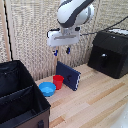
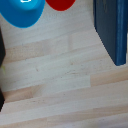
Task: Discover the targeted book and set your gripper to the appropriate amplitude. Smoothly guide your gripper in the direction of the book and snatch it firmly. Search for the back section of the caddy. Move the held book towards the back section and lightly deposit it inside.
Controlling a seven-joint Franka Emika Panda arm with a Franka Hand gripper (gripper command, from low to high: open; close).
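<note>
From my remote station I see a pale wooden tabletop [image 1: 95,100] of long light planks with visible seams, evenly lit and lightly glossy. Behind it hangs a beige woven screen [image 1: 30,30], its fine vertical reeds running across the whole backdrop, with a wooden upright [image 1: 4,30] at the exterior view's left edge. A black hard boxy appliance [image 1: 111,52] stands on the table at the exterior view's right, close to the screen. The wrist view shows the same plank surface [image 2: 60,80], blurred, in soft daylight tones.
</note>
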